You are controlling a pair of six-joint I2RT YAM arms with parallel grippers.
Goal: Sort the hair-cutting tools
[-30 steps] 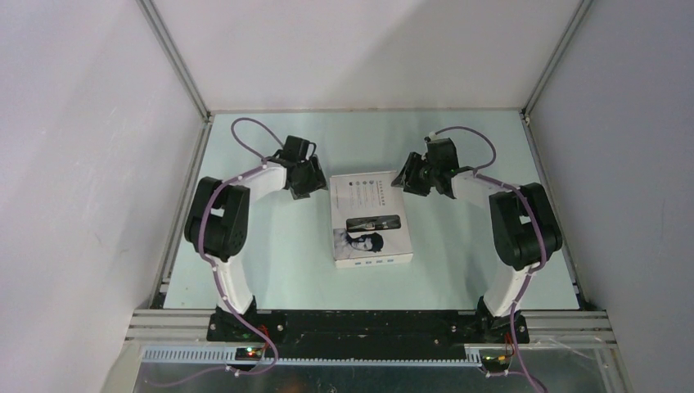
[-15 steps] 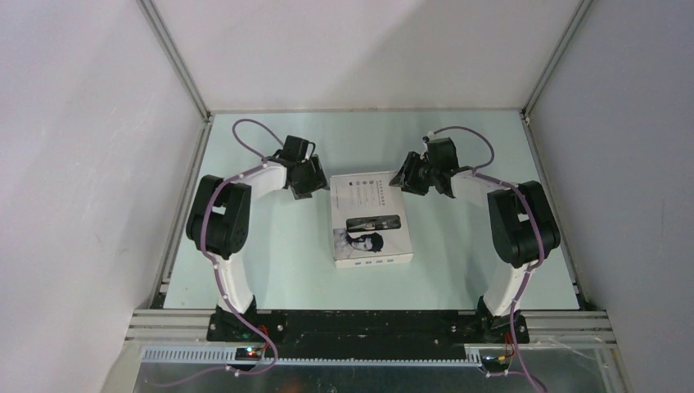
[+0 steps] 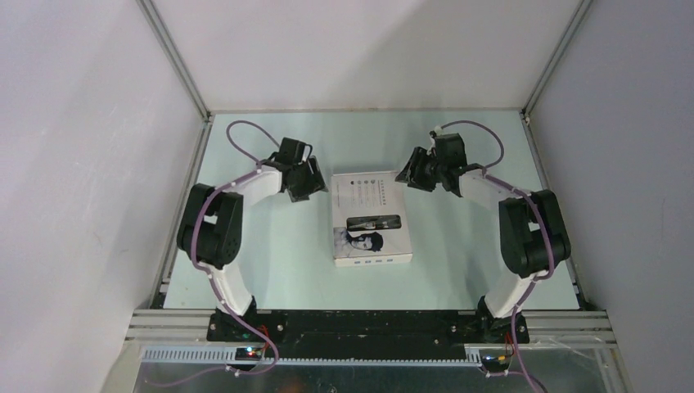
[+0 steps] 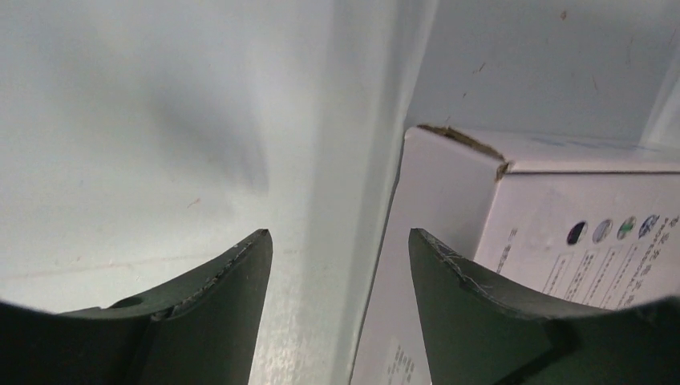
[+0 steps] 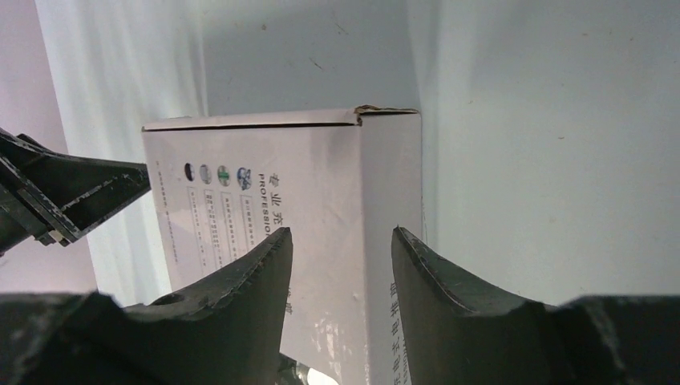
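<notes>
Box (image 3: 371, 217): white, with black window panel, black printed text, a row of dark, grey, green and blue dots, and a monochrome portrait. Table (image 3: 278, 246): pale mint green. Left arm (image 3: 233, 278) and right arm (image 3: 511, 291): white links, black joints, purple cables (image 3: 245, 122). Fingers of left gripper (image 4: 341, 237) and right gripper (image 5: 341, 233): matt black, edges scuffed grey.
</notes>
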